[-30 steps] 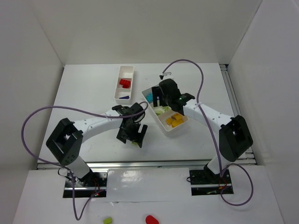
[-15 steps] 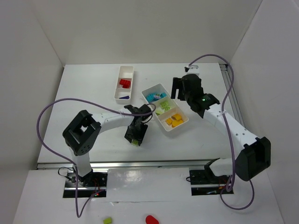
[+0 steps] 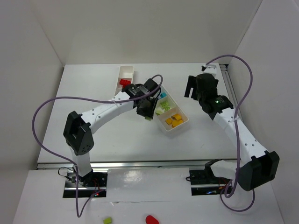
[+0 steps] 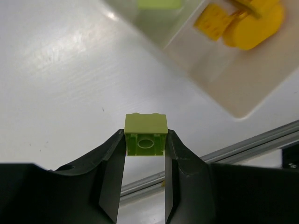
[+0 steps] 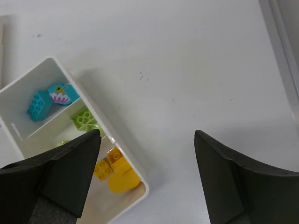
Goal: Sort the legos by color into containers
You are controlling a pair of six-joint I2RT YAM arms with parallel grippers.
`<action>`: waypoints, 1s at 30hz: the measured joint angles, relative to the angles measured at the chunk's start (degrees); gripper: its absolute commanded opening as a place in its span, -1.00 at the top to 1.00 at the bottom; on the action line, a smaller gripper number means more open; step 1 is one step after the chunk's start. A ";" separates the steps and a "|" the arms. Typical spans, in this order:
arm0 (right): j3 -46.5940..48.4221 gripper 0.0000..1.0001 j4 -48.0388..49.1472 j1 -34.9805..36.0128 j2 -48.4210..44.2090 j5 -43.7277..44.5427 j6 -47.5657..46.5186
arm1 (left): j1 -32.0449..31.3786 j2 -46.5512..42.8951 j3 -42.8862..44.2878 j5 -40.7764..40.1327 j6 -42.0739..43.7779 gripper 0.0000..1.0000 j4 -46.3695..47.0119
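My left gripper [image 3: 148, 115] is shut on a light green lego [image 4: 145, 135], pinched by its sides between both fingers. It hangs above the table just beside the near-left wall of the middle container [image 3: 183, 125]. That container holds cyan legos [image 5: 46, 98], light green legos [image 5: 84, 118] and yellow-orange legos [image 5: 117, 173], each colour in its own compartment. A second container [image 3: 126, 71] at the back left holds red legos [image 3: 124, 82]; my left arm hides its near end. My right gripper [image 3: 193, 87] stands open and empty, to the right of the middle container.
White walls close in the table on the left, back and right. A metal rail [image 3: 140, 164] runs along the front edge. Purple cables [image 3: 46, 108] loop above both arms.
My left gripper closed on the light green lego near the front of the table and carried it back to the middle container. My right arm drew away from that container to the back right.
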 measured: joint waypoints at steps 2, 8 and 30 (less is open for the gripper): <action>0.00 -0.76 -0.72 -1.29 -1.05 0.31 -0.17 | 0.22 0.98 5.38 0.04 0.96 0.22 -0.74; 0.11 -0.76 -3.85 -3.32 -2.75 0.61 -0.44 | 0.85 11.04 21.59 0.46 2.01 0.18 -1.20; 3.67 -0.99 -20.26 -16.98 -1.75 13.73 17.14 | 10.08 -5.60 18.25 -3.50 2.34 -1.00 -2.45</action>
